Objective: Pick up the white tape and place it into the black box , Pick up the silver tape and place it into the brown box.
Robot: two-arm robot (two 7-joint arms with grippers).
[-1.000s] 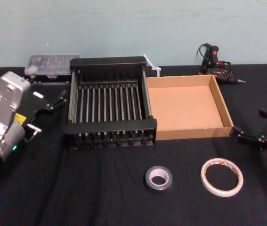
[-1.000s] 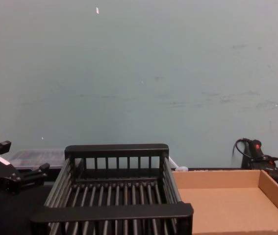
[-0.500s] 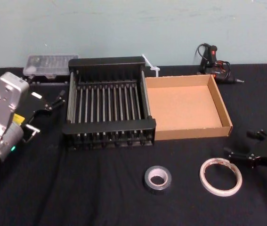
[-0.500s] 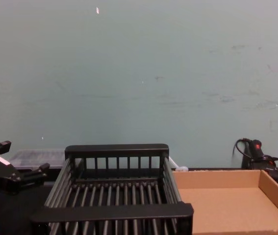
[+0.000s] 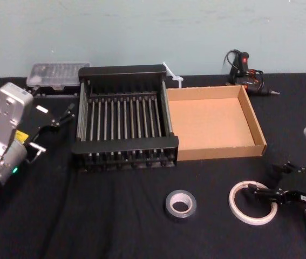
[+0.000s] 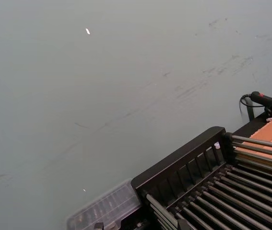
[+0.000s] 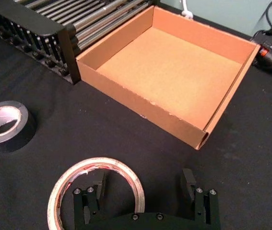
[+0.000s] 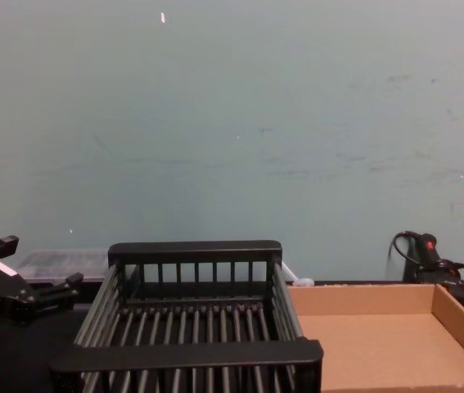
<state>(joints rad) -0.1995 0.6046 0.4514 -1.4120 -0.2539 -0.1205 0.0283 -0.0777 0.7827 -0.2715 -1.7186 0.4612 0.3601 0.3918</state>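
The white tape (image 5: 239, 211) lies flat on the black cloth at the front right, and the silver tape (image 5: 171, 205) lies flat to its left. My right gripper (image 5: 267, 178) is open and low over the white tape (image 7: 95, 164). One finger hangs inside the ring and the other outside it, astride the rim. The silver tape (image 7: 19, 132) lies apart from them. Behind the tapes stand the black box (image 5: 126, 144) and, on its right, the brown box (image 5: 223, 152), with nothing in either. My left gripper (image 5: 65, 115) rests open to the left of the black box (image 8: 191, 354).
A clear plastic case (image 5: 55, 73) sits behind the crate's left corner. A black and red corded tool (image 5: 244, 67) lies behind the brown box (image 7: 136, 103). A white strip (image 5: 173, 76) pokes up between the two boxes at the back. Black cloth covers the table.
My right gripper has come in from the right edge, moving left and toward the front, down over the white tape. The left arm and both tapes have stayed put.
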